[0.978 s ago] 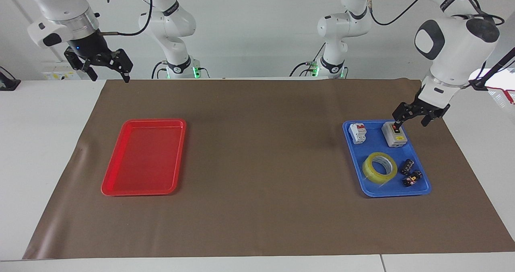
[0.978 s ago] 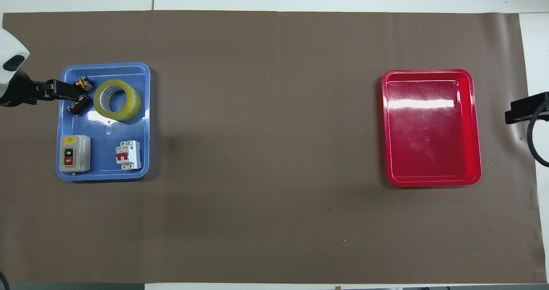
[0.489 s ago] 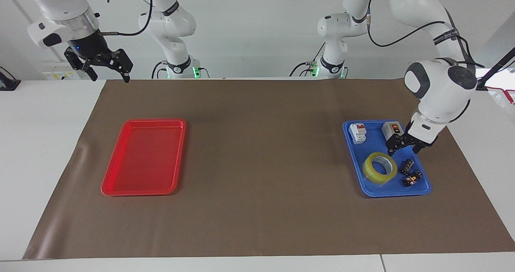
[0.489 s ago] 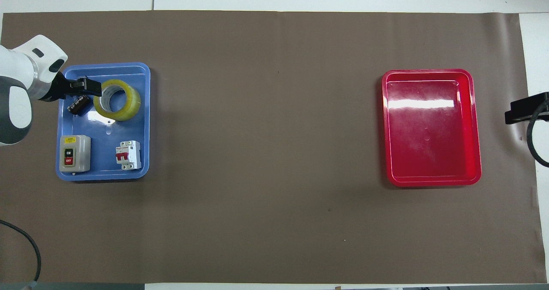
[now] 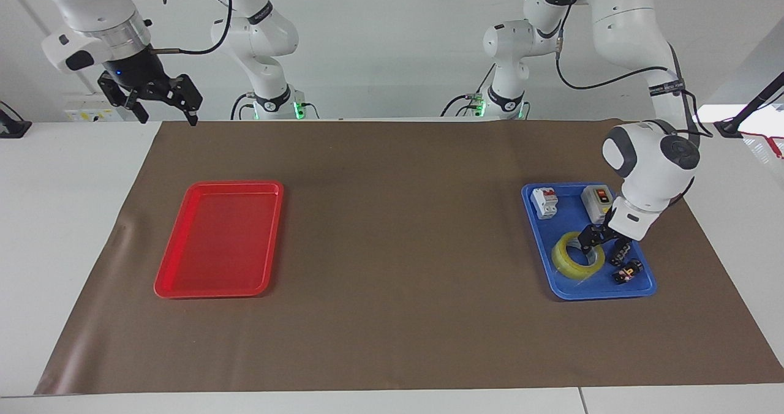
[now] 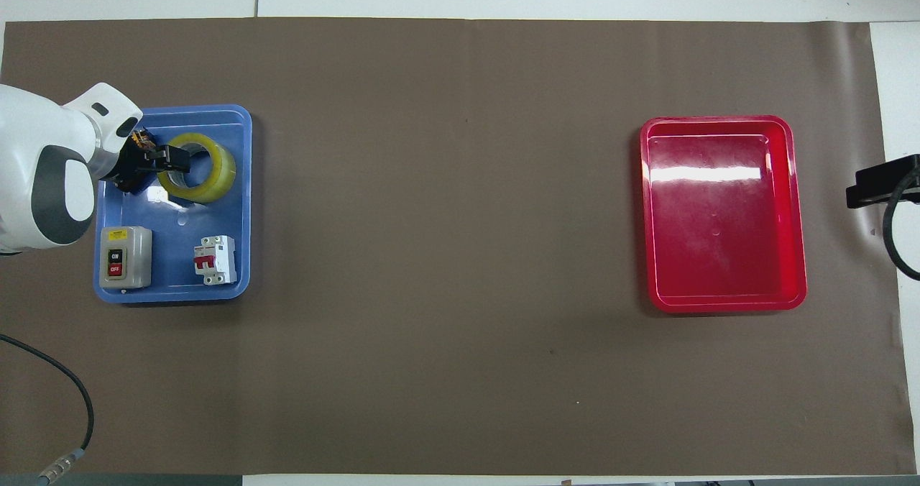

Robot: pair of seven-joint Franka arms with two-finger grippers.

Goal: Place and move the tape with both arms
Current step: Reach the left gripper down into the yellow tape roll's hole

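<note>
The tape (image 5: pixel 571 262) (image 6: pixel 213 172), a yellowish translucent roll, lies flat in the blue tray (image 5: pixel 588 294) (image 6: pixel 180 209) at the left arm's end of the table. My left gripper (image 5: pixel 600 243) (image 6: pixel 169 161) is down at the roll, open, its fingers either side of the roll's wall on the side toward the small black parts. I cannot tell whether they touch it. My right gripper (image 5: pixel 164 103) hangs open in the air over the table's corner near its own base, well away from the tape.
The blue tray also holds a grey on/off switch box (image 5: pixel 596 203) (image 6: pixel 126 257), a white circuit breaker (image 5: pixel 544 203) (image 6: pixel 215 259) and small black parts (image 5: pixel 626 272) (image 6: pixel 140 141). A red tray (image 5: pixel 220 242) (image 6: pixel 719 213) lies on the brown mat toward the right arm's end.
The left arm has swung in over the blue tray and come down from high above the small black parts to the tape. The right arm has not moved.
</note>
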